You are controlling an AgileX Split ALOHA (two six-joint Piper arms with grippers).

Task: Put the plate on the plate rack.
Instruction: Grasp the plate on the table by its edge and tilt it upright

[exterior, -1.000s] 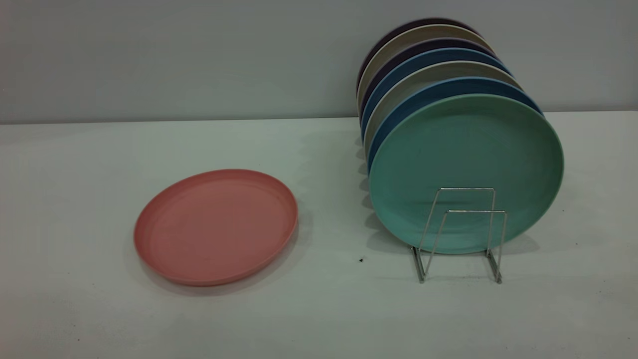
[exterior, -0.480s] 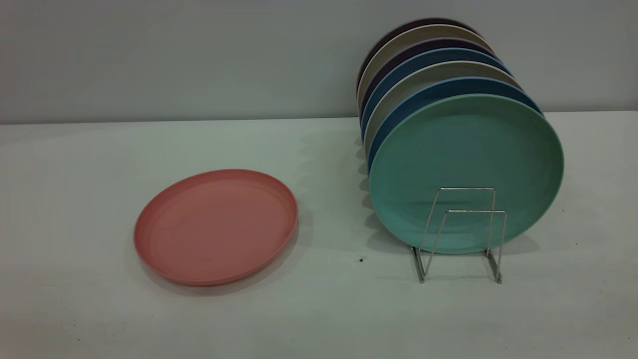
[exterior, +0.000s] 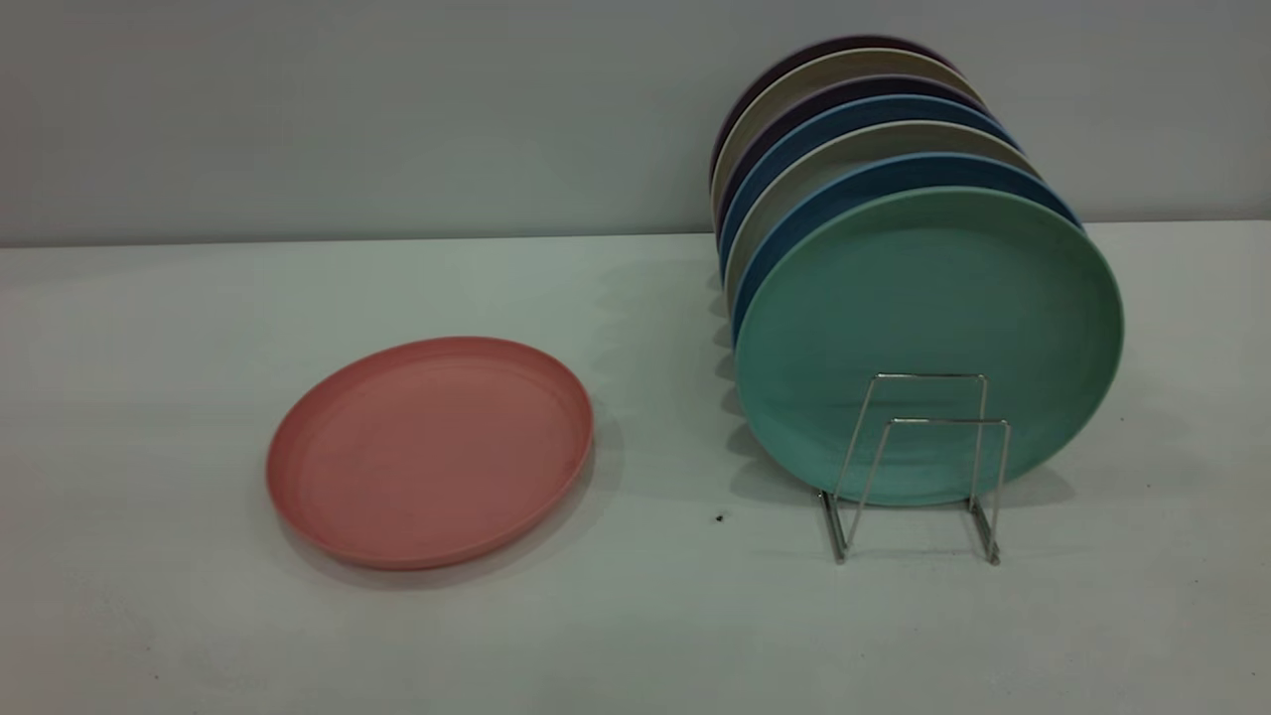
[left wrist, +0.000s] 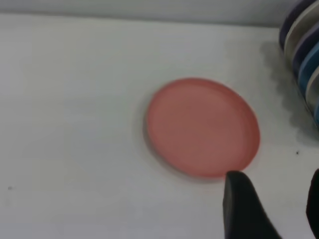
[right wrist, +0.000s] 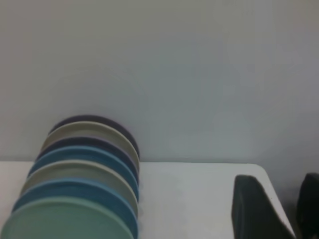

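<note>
Lying flat on the white table (exterior: 149, 616), the pink plate (exterior: 430, 452) sits in the lower left of the exterior view, well apart from the plate rack (exterior: 918, 467) at the right. The rack holds a row of standing plates, with the green plate (exterior: 928, 298) in front. In the left wrist view the left gripper (left wrist: 276, 209) shows at the lower right, fingers apart, one dark finger (left wrist: 244, 209) just beside the plate's edge. The right gripper (right wrist: 279, 209) hangs with fingers apart, off to the side of the standing plates
</note>
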